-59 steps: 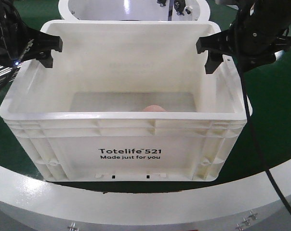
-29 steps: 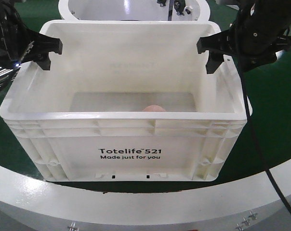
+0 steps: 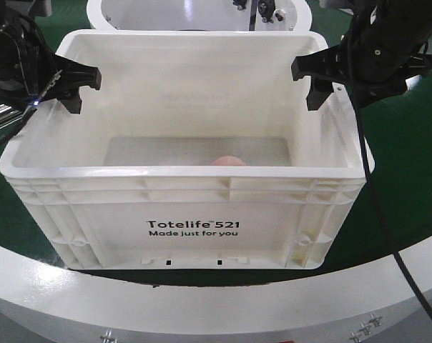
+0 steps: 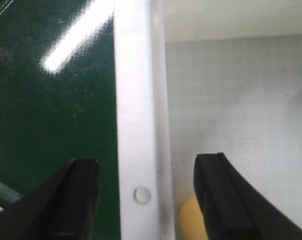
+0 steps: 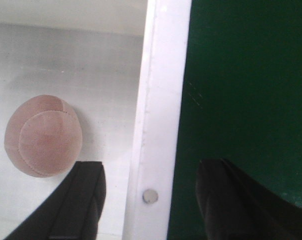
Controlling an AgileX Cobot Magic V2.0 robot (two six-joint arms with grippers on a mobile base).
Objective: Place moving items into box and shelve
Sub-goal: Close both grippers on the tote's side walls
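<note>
Colours noted: box white, with black lettering on its front wall. One ball pinkish-tan, with stitched seam lines. Second ball pale yellow, only an edge visible. Glossy counter dark green. The fingers black.

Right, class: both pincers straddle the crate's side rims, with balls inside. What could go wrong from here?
1. The left pincer and right pincer are open, each astride a side rim of the crate; uneven closing could let it slip or tilt on lifting.
2. The pinkish ball and yellow ball lie loose inside; a tilt would likely roll them.
3. The yellow ball sits well below the left pincer; going lower might strike it.
</note>
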